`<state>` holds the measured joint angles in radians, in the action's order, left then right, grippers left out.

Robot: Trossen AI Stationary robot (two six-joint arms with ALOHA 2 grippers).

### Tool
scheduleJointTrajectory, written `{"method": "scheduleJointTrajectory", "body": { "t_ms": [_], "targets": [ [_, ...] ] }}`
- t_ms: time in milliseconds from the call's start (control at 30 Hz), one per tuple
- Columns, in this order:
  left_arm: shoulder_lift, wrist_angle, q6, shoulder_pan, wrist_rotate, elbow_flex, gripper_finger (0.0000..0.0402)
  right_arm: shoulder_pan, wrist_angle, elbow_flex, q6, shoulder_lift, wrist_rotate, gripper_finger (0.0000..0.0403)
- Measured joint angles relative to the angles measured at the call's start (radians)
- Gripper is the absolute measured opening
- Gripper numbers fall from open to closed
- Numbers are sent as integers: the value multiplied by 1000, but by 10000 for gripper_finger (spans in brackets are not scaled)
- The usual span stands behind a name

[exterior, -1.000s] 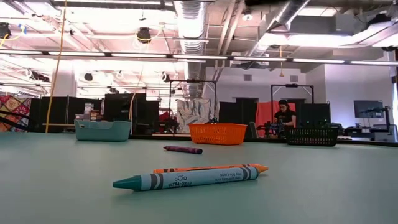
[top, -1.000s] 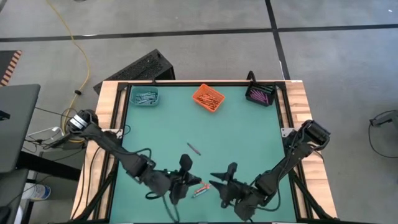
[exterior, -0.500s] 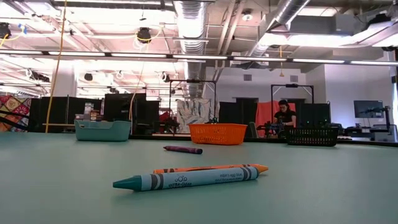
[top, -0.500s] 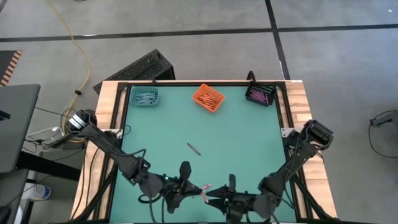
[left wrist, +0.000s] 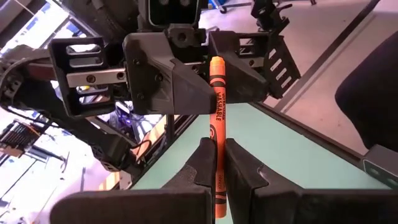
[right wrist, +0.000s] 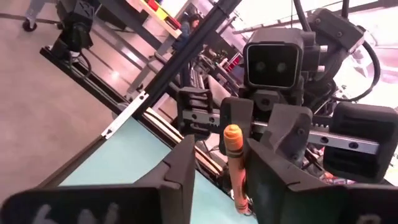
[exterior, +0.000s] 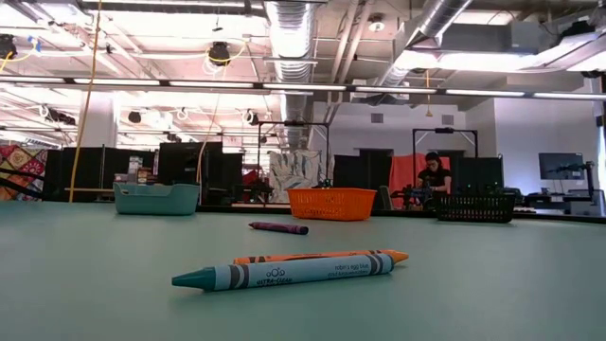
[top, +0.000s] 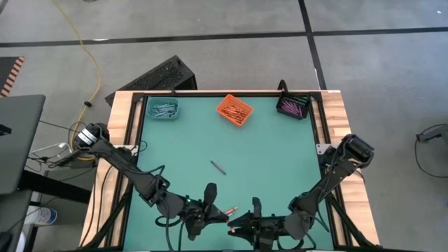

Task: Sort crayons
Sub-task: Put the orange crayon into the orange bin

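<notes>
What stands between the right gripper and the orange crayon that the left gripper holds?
Nothing visible does. The left gripper pinches the orange crayon at one end, and the right gripper has its open fingers on either side of the free end, with only air between.

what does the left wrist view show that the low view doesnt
Only the left wrist view: the left hand shut on an orange crayon, its far tip between the right hand's open fingers. Only the low view: a blue crayon with another orange one behind it, a purple crayon, and three bins. Both: the green table.
</notes>
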<state>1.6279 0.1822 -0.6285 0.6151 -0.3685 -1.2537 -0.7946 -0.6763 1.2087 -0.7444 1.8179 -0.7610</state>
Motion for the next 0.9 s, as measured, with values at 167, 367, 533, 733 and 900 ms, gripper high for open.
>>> {"method": "scheduleJointTrajectory", "body": {
  "t_ms": [167,367,533,733,900],
  "targets": [
    [0,-10,1,-14,25,0,0,7,-3,0,2,0,22,87],
    [2,-15,5,-17,31,1,0,13,18,1,5,-1,25,14],
    [1,-7,46,-21,7,1,3,23,94,1,22,0,-4,6],
    [0,-108,123,-19,-148,1,2,62,271,0,125,1,-75,3],
    [0,-323,333,-14,-205,1,1,139,497,0,301,1,-75,2]
  ]
}}
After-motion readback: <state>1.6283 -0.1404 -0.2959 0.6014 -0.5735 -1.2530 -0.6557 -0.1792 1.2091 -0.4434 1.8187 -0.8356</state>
